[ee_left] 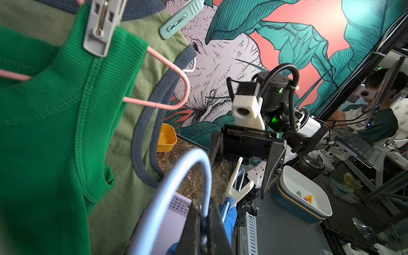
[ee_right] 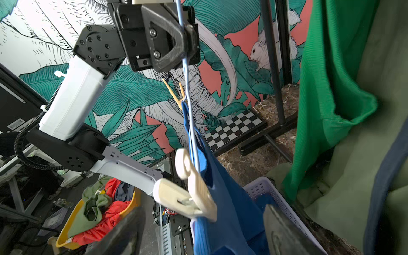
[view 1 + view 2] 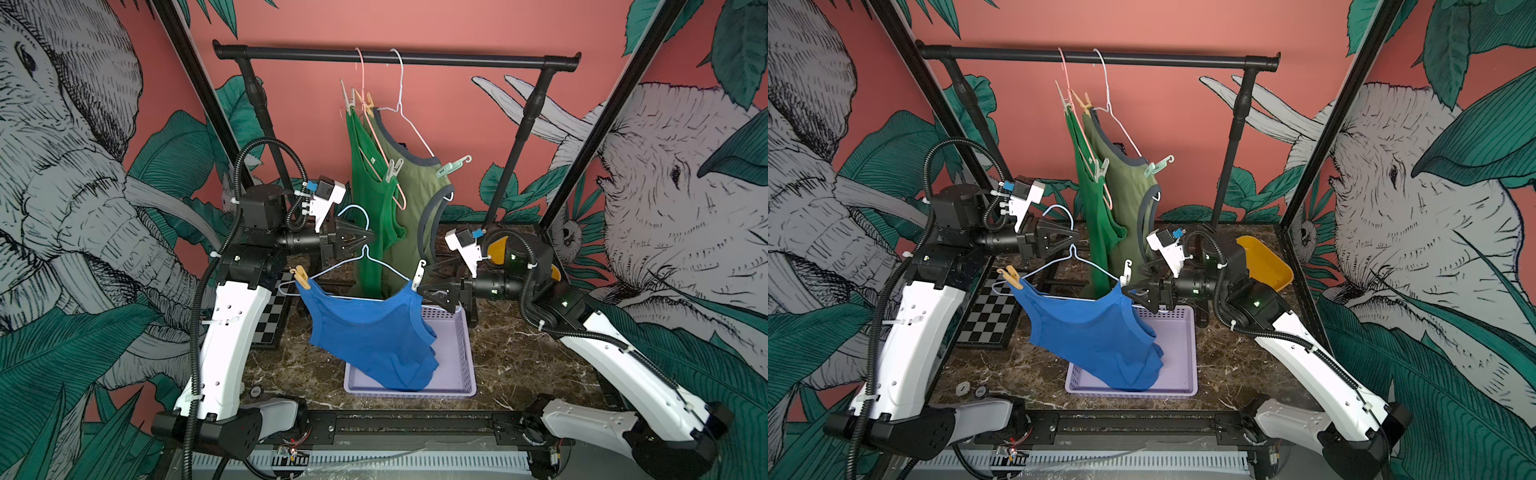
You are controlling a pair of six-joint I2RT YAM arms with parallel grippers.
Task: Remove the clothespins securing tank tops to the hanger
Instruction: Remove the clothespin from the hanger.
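**Q:** Where are the clothespins on the item being handled?

**A:** There are two. A white clothespin (image 3: 420, 272) clamps one strap of the blue tank top (image 3: 365, 332) to the light blue hanger (image 1: 207, 176), at the shoulder toward the table's right edge. A tan clothespin (image 3: 301, 277) clamps the other strap at the shoulder toward the left edge.

**Q:** Where is that top?

**A:** It hangs in the air above the middle of the table (image 3: 519, 361). Its hem droops into the lilac basket (image 3: 465, 357), which stands near the front edge.

**Q:** What is the state of each gripper?

**A:** The left gripper (image 3: 368, 237) is pressed together on the neck of the light blue hanger, just under the hook, and carries it. The right gripper (image 3: 422, 279) is spread, with one finger on each side of the white clothespin. Whether a finger touches the clothespin cannot be told.

**Q:** What else is there?

**A:** A bright green tank top (image 3: 368, 199) on a pink hanger (image 1: 154, 104) and an olive tank top (image 3: 419, 195) on a white hanger (image 3: 400, 89) hang from the black rail (image 3: 395, 58) along the rear edge.
- **Upper shoulders:** a pale clothespin (image 3: 348, 99) and an orange clothespin (image 3: 368, 104) sit here.
- **Lower shoulders:** a grey clothespin (image 3: 394, 169) and a mint clothespin (image 3: 451, 166) sit here.
- **On the table:** a checkerboard (image 3: 270, 316) lies at the left edge, and a yellow bin (image 3: 1266, 262) stands in the rear right corner.
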